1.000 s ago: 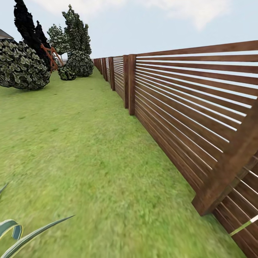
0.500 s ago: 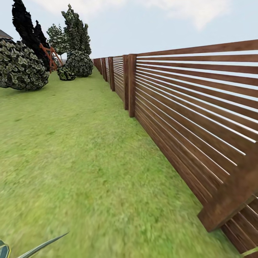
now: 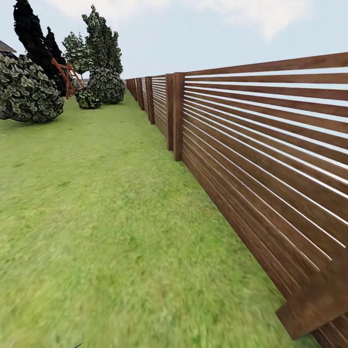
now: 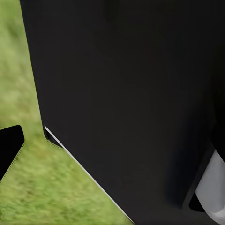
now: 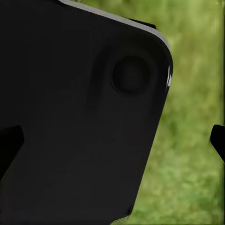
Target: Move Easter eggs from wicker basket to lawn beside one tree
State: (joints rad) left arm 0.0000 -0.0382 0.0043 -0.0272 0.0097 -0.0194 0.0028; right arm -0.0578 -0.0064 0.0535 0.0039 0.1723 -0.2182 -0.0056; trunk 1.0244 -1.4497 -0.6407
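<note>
You have the broad green grass lawn [image 3: 106, 217] stretching from your feet toward 12 o'clock. A brown slatted wooden fence [image 3: 261, 159] runs along it from 4 o'clock to 12. Round, dark-leaved bushes [image 3: 29, 94] and tall, dark conifer-like trees [image 3: 101, 43] stand far off at 11 o'clock. Both wrist views show blurred grass behind a black robot body panel [image 4: 131, 93]; whether either gripper is clenched or released cannot be told.

A black robot body [image 4: 131, 93] hides most lawn [image 4: 28, 187] in both wrist views
</note>
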